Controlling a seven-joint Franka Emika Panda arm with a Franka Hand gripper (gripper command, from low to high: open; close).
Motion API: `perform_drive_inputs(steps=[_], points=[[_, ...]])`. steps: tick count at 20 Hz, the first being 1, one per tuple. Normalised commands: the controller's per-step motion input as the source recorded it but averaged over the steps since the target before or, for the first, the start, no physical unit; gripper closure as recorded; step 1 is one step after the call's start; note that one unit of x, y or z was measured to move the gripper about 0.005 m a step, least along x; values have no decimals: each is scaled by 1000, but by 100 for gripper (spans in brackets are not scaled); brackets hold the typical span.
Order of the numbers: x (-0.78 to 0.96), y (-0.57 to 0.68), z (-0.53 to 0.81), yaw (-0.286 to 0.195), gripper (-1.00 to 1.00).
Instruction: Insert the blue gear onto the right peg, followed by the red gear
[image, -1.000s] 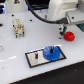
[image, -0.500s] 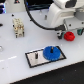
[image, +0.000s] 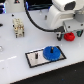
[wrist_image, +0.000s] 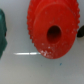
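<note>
The blue gear (image: 51, 53) lies flat on the right part of the grey black-rimmed plate (image: 34, 60), on the right peg, whose dark tip shows through its centre hole. At the exterior view's right, the red gear (image: 69, 36) rests on the table, and in the wrist view the red gear (wrist_image: 52, 27) fills the picture with its dark centre hole showing. My gripper (image: 69, 32) hangs directly over it, open. One dark finger (wrist_image: 2, 32) stands well off one side of the gear, and the other finger (wrist_image: 80, 31) is close to the opposite rim.
A beige blocky fixture (image: 18, 27) stands at the back on the exterior view's left. A thin pin (image: 36, 56) rises from the plate's left half. The white arm (image: 67, 12) and its black cable (image: 37, 22) cross the back right.
The gripper has sunk slightly toward the red gear. Both gears and the plate stay where they were.
</note>
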Motion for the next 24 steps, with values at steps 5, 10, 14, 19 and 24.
perform_drive_inputs(steps=[5,10,14,19,24], points=[[-148,17,-46,0,100],[-101,0,80,0,100],[112,-22,480,0,100],[294,-48,604,0,100],[397,-248,572,0,100]])
